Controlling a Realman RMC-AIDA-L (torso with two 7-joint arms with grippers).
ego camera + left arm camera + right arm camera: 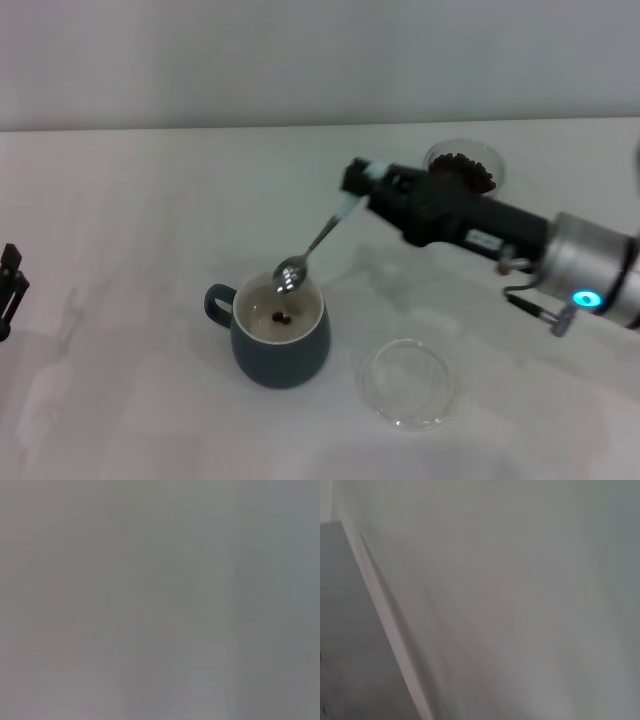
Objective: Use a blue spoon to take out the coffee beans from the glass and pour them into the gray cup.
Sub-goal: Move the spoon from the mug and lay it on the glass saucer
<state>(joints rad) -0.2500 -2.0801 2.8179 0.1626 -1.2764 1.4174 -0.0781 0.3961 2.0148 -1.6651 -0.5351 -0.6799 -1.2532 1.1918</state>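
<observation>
In the head view my right gripper (362,190) is shut on the pale blue handle of the blue spoon (316,243). The spoon slants down and its shiny bowl hangs just over the rim of the gray cup (280,338). A few coffee beans (282,318) lie at the bottom of the cup's cream inside. The glass (466,166) with dark beans stands at the back right, partly hidden behind my right arm. My left gripper (8,290) is parked at the left edge. The wrist views show only blank surface.
A flat clear round saucer (407,383) lies on the white table (120,220) to the right of the cup. My right arm stretches from the right edge across the table above the saucer.
</observation>
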